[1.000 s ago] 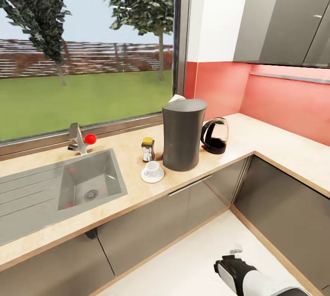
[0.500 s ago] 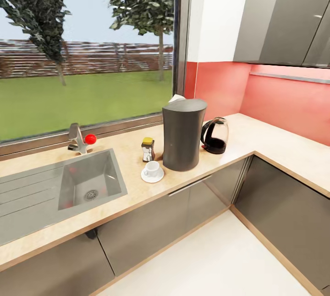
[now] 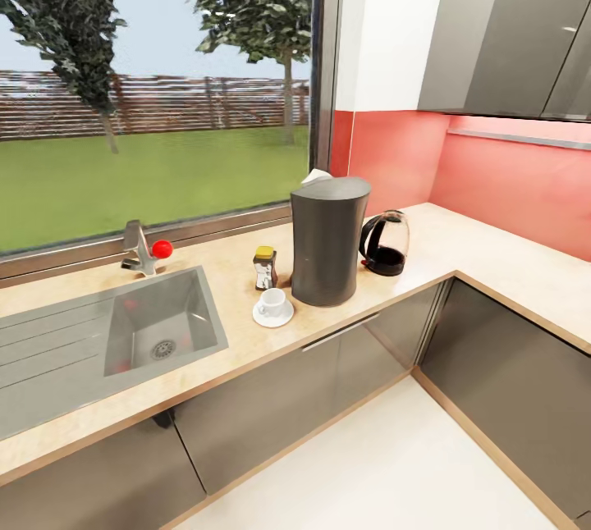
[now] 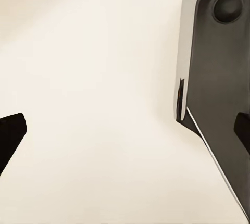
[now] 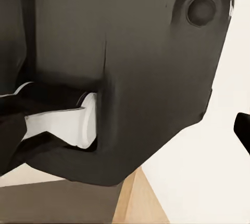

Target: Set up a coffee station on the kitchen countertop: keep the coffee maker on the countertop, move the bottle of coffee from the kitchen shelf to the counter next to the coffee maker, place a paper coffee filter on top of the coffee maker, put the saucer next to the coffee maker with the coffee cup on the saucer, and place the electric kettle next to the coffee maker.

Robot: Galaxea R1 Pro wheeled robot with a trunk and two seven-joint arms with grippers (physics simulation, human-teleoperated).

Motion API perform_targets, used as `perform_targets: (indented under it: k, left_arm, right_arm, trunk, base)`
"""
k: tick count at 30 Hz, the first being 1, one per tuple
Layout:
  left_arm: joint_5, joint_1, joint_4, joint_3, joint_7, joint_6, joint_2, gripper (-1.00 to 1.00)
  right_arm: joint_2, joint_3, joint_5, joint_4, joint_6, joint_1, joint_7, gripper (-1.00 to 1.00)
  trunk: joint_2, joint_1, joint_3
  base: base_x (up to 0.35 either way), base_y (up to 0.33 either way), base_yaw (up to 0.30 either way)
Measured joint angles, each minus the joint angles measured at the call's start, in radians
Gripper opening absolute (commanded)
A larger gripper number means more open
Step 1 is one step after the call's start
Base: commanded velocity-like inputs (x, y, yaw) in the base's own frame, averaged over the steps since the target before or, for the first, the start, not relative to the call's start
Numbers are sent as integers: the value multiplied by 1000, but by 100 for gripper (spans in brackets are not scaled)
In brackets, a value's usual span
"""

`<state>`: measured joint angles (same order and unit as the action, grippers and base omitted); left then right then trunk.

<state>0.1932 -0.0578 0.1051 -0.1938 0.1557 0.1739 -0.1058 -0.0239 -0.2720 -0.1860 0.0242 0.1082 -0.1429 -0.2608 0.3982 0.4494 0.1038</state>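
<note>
Left gripper (image 4: 125,130): fingertips spread wide at opposite frame edges over pale floor, holding nothing. Right gripper (image 5: 125,130): one fingertip visible beside the robot's dark body; cannot tell its state. On the countertop (image 3: 492,255), the coffee maker (image 3: 327,240) carries a white filter (image 3: 315,176). Left of it, the coffee bottle (image 3: 264,267); nearer, the cup (image 3: 272,300) sits on its saucer (image 3: 273,316). The electric kettle (image 3: 385,243) stands right. The sink (image 3: 160,331) lies further left.

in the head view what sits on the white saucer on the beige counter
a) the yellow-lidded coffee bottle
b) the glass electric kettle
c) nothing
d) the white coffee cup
d: the white coffee cup stands on the white saucer, just in front of the yellow-lidded coffee bottle and beside the tall dark grey coffee maker; the glass electric kettle stands on the maker's other side.
</note>
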Motion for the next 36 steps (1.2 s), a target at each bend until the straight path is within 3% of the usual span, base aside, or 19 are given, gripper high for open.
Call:
perform_targets:
  k: [3, 7, 13, 36]
  left_arm:
    - [0, 0, 0, -1, 0, 0, 0, 100]
    - [0, 0, 0, -3, 0, 0, 0, 100]
    - [0, 0, 0, -3, 0, 0, -1, 100]
    - [0, 0, -6, -4, 0, -5, 0, 100]
  right_arm:
    - [-14, 1, -2, 2, -1, 1, -18, 100]
    - [-21, 2, -4, 3, -1, 2, 12, 100]
    - [-23, 3, -4, 3, -1, 2, 57, 100]
    - [-20, -7, 2, 3, 4, 2, 70, 100]
  trunk:
    - [0, 0, 0]
    - [0, 0, 0]
    - [0, 0, 0]
    - [0, 0, 0]
  base:
    - [0, 0, 0]
    - [0, 0, 0]
    - [0, 0, 0]
    - [0, 0, 0]
